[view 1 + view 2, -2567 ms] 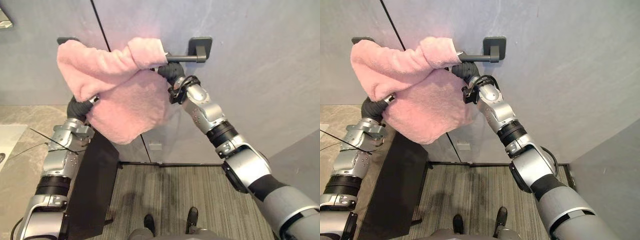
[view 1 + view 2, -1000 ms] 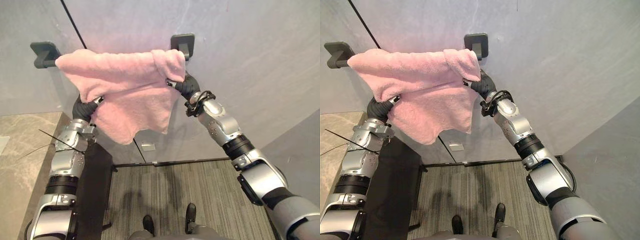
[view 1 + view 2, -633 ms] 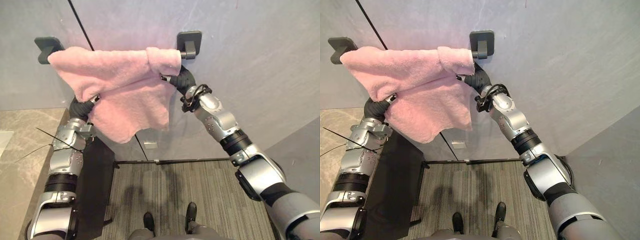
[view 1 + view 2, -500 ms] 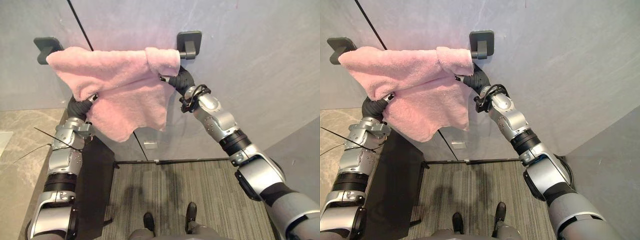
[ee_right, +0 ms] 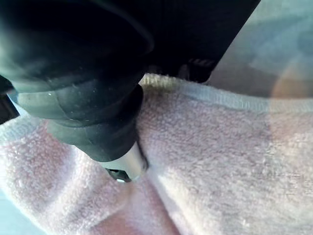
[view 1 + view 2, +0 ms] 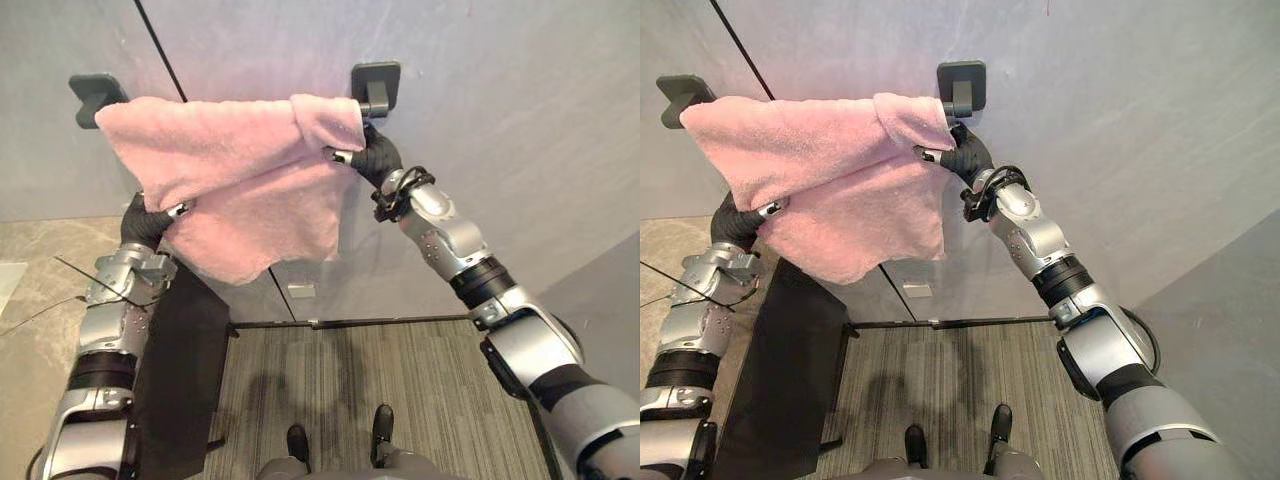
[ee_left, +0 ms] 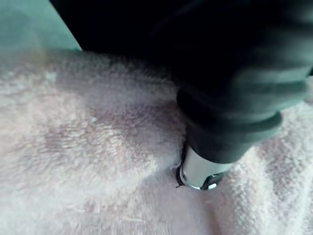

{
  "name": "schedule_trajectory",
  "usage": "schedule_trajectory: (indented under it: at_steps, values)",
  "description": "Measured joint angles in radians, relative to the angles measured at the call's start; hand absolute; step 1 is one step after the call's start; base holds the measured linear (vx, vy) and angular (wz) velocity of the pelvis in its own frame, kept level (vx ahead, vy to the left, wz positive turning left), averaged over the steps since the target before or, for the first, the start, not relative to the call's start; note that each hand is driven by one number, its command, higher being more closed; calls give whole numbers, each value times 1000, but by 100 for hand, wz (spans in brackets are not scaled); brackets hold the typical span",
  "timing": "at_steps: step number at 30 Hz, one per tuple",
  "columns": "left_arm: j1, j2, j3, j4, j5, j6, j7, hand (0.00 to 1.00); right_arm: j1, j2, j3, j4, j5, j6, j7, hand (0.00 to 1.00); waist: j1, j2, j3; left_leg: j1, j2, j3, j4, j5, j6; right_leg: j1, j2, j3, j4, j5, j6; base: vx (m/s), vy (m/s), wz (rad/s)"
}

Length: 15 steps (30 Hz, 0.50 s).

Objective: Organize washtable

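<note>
Towel (image 6: 225, 150) over rail (image 6: 375, 104), left hand (image 6: 147, 218) and right hand (image 6: 371, 158) beneath

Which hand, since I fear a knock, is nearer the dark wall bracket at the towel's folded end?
Right. The right hand sits just below the bracket, against the folded end of the pink towel; the left hand is below its other end, toward the opposite bracket.

The towel (image 6: 225, 150) is draped over a wall bar (image 6: 371, 108) held between a left bracket (image 6: 92, 92) and a right bracket (image 6: 378, 72), with the left hand (image 6: 150, 218) placed beneath its lower left fold and the right hand (image 6: 372, 158) against its right edge, just below the right bracket.
</note>
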Motion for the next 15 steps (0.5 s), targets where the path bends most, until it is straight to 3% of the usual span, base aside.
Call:
schedule_trajectory:
  at_steps: [7,15]
  values:
    - [42,134,-6,-52,-37,0,-45,0,14,-89,0,-2,38,4,5,0,2,5,-2,4,0,3,0,3,-2,3,0,1,-3,3,-5,0,0,0]
    - [69,164,7,-57,-36,-2,-60,0,192,-233,-36,-52,58,18,20,0,3,10,-5,11,1,8,0,3,-2,8,2,5,-1,3,-5,0,0,0]
